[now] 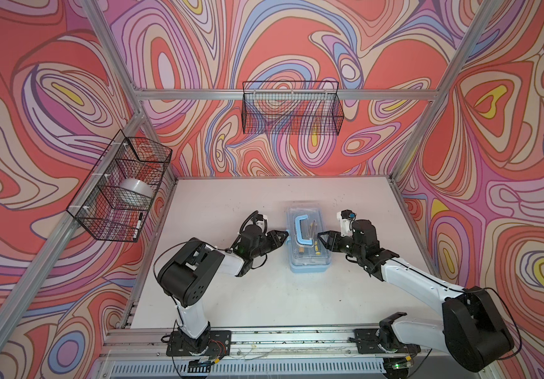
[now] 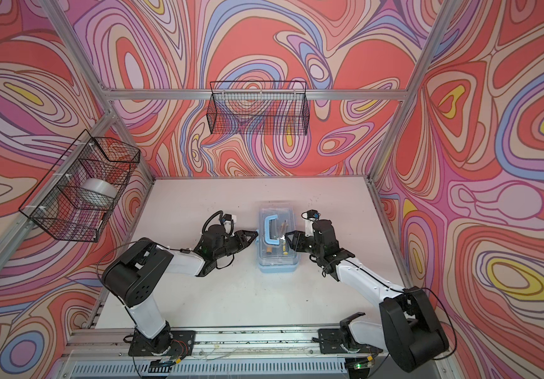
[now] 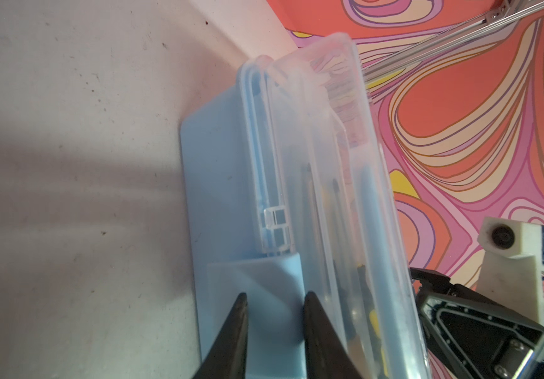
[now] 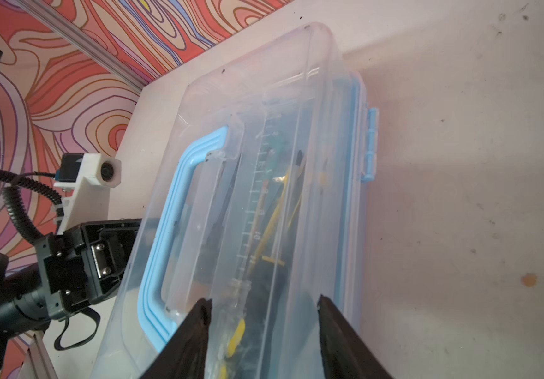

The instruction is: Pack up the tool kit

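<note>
The left tool (image 1: pixel 285 237), narrowly apart, is pointing at the blue latch (image 3: pixel 264 282); the right tool (image 1: pixel 321 239), wider apart, is reaching over the lid (image 4: pixel 264 98). The tool kit (image 1: pixel 308 264) is sitting mid-frame on the worktop (image 1: pixel 231 295).

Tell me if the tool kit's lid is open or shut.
Shut: the clear lid sits down on the light-blue base, tools showing through it. Whether its side latches are snapped, cannot tell.

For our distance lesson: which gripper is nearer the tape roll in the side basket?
Left. The left gripper sits at the box, on its left edge, toward the tape roll; the right gripper is over its right part, farther off.
</note>
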